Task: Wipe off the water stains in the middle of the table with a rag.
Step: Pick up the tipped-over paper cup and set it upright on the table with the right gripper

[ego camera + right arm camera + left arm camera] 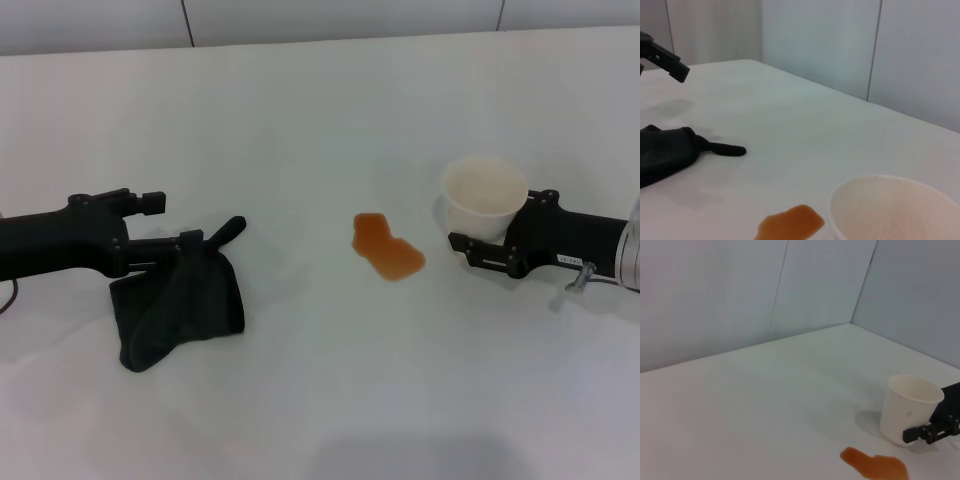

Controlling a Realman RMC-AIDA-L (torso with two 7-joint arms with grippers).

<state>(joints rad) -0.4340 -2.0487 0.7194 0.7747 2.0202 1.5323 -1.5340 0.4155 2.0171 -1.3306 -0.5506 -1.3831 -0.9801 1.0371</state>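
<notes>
Rag (182, 305) just under and beside left gripper (190, 243), on table (300, 400); gripper open, not holding it. Water stains (387, 246) well apart, between both grippers. Step judged: setting down cup; next, carry rag to stains, sweep. Right gripper (478, 250) holding cup (484, 195). Arm label unreadable.

lab, white table (320, 100), plain panelled walls (740, 290)
</notes>
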